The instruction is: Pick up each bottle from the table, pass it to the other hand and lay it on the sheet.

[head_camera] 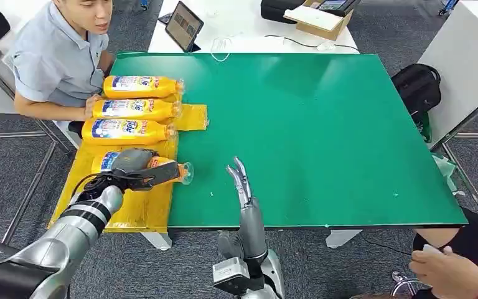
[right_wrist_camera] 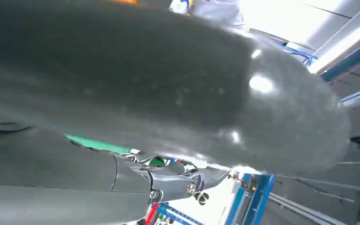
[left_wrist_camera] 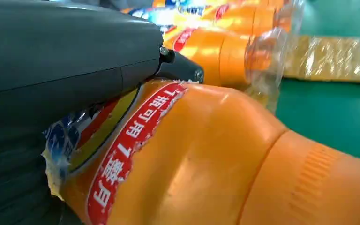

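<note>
Three orange bottles [head_camera: 138,87] [head_camera: 134,109] [head_camera: 126,131] lie side by side on the yellow sheet [head_camera: 137,208] at the green table's left edge. A fourth orange bottle [head_camera: 104,161] lies nearest me on the sheet, its clear cap [head_camera: 187,172] pointing right. My left hand [head_camera: 138,169] grips this bottle. The left wrist view shows the bottle [left_wrist_camera: 201,164] close up under my thumb [left_wrist_camera: 65,61], with the other bottles [left_wrist_camera: 225,51] behind. My right hand [head_camera: 241,182] stands over the table's front part, fingers straight and apart, holding nothing. The right wrist view shows that hand [right_wrist_camera: 159,98] as a blurred dark mass.
A person in a blue shirt [head_camera: 56,59] sits at the far left with a hand by the bottles. Another person's hand [head_camera: 451,271] is at the lower right. The green table [head_camera: 323,137] is bare to the right. A tablet [head_camera: 183,25] and a box [head_camera: 320,18] stand on the white table behind.
</note>
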